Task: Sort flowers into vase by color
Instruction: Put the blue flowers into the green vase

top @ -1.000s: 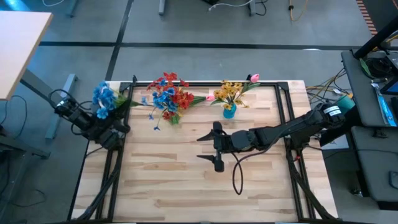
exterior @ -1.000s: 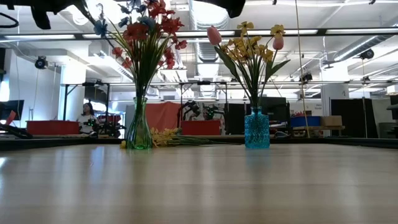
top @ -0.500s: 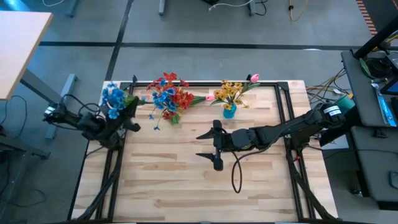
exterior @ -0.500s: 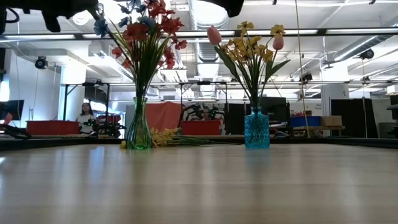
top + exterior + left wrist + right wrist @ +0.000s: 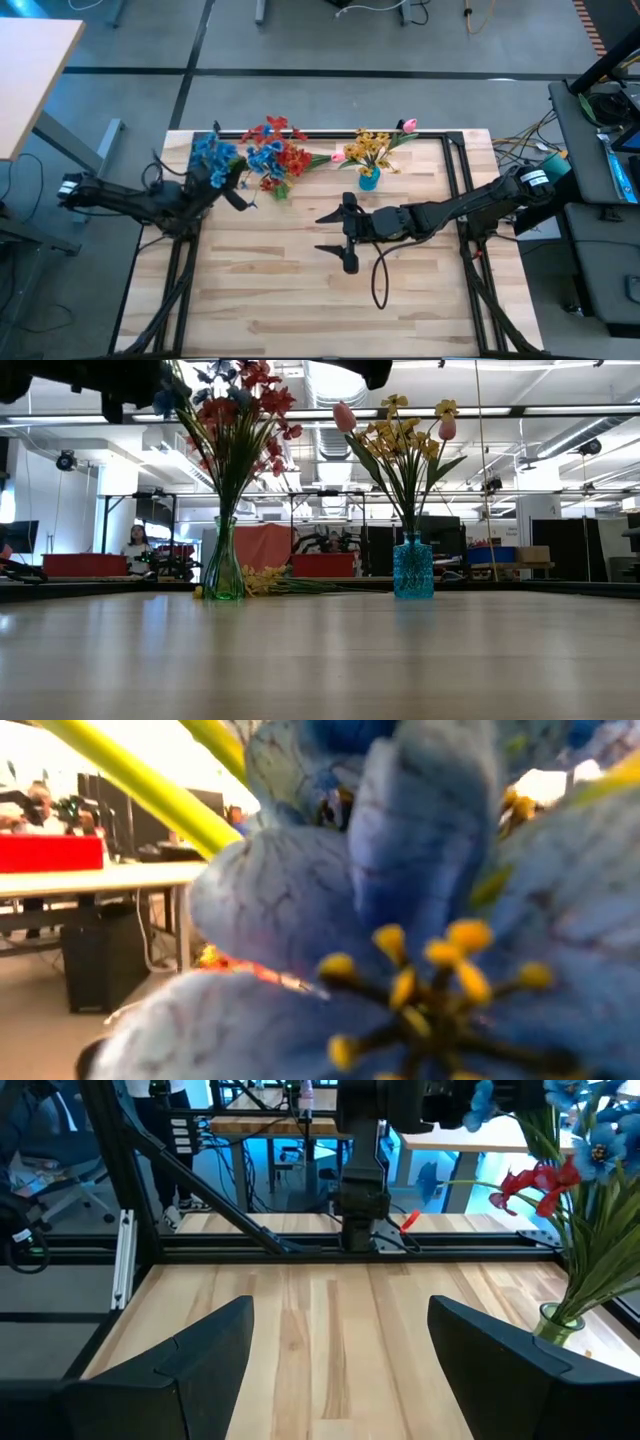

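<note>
Now | left end effector (image 5: 222, 187) clamped on blue spray (image 5: 210, 155), yellow stamens | right end effector (image 5: 340, 235) agape, empty

You see a blue spray (image 5: 212, 157) held up beside the green vase (image 5: 223, 573) of red and blue flowers (image 5: 278, 155); yellow and pink ones (image 5: 374, 147) stand in the blue vase (image 5: 413, 569).

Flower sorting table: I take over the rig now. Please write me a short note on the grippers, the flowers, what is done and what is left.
Left gripper: shut on the blue spray, held beside the clear vase.
Right gripper: open, empty, over mid-table.
Done: clear vase has red and blue flowers; blue vase has yellow and pink ones.
Left: place the blue spray; some yellow flowers lie between the vases.
</note>
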